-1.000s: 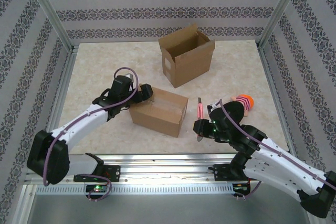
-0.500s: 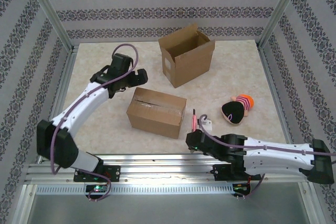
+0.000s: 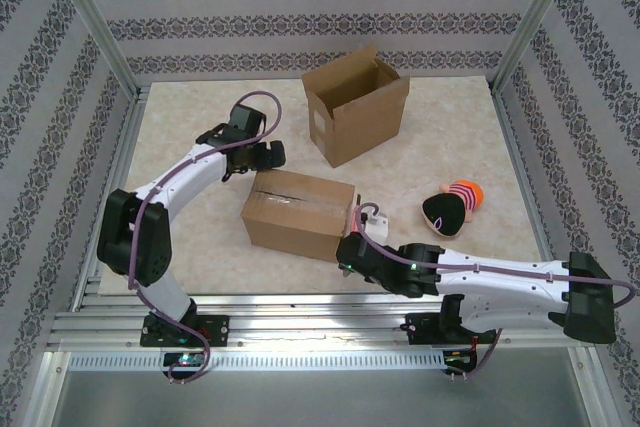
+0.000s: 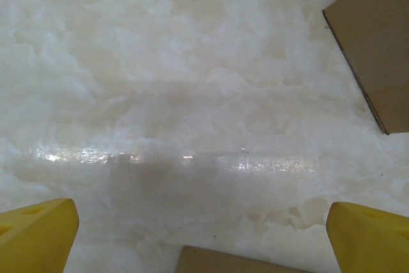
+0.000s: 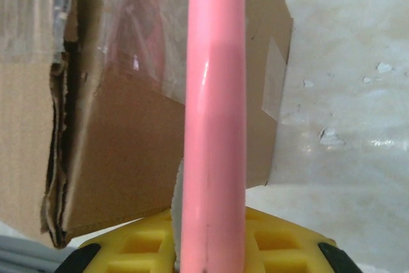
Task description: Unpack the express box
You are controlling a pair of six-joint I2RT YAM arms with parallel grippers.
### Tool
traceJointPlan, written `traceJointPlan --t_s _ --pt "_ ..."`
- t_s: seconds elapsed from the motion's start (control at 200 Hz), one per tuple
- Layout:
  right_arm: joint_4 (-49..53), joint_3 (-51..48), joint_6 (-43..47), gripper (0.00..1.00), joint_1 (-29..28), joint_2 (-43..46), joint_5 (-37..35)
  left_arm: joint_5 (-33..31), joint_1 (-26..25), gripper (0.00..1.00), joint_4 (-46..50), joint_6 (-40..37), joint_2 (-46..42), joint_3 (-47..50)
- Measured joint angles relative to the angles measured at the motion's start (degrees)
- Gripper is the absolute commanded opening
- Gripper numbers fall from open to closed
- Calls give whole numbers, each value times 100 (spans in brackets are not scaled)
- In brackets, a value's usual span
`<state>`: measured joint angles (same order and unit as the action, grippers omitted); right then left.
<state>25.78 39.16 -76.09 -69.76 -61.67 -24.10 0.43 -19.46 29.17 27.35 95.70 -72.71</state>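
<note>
The right tool (image 3: 368,227) clenches a pink cutter (image 5: 214,126) aimed at the taped box (image 3: 298,212), seemingly to slit its seam. The left tool (image 3: 262,155) hangs released just beyond.

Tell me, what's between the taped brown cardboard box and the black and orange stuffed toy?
In the top view, the right gripper, shut on a long pink tool, sits by the cardboard box; then bare tabletop up to the plush toy.
</note>
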Motion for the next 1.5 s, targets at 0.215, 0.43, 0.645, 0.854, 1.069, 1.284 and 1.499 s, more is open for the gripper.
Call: traceJointPlan --t_s 0.215,0.43,0.645,0.854,1.069,1.284,1.499 --pt "-210 181 437 0 798 -317 153 -7 101 100 -415 44 -555 667" --pt "-688 234 894 0 1731 -612 323 50 111 100 -590 317 -1414 1545" --pt "-1139 612 1176 0 2286 -1296 409 234 111 100 -553 627 -2190 2286" --pt "-1604 1123 1268 0 2339 -2122 702 487 66 100 -118 868 -2970 3034" --pt "-2170 1652 1158 0 2343 -2865 977 695 -9 100 203 1250 -3663 3609" --pt "-2500 2037 1027 0 2354 -3373 931 693 -9 100 258 1624 -4054 3880" --pt "-2538 2063 1080 0 2365 -3394 649 713 -52 100 166 1840 -4068 3934"
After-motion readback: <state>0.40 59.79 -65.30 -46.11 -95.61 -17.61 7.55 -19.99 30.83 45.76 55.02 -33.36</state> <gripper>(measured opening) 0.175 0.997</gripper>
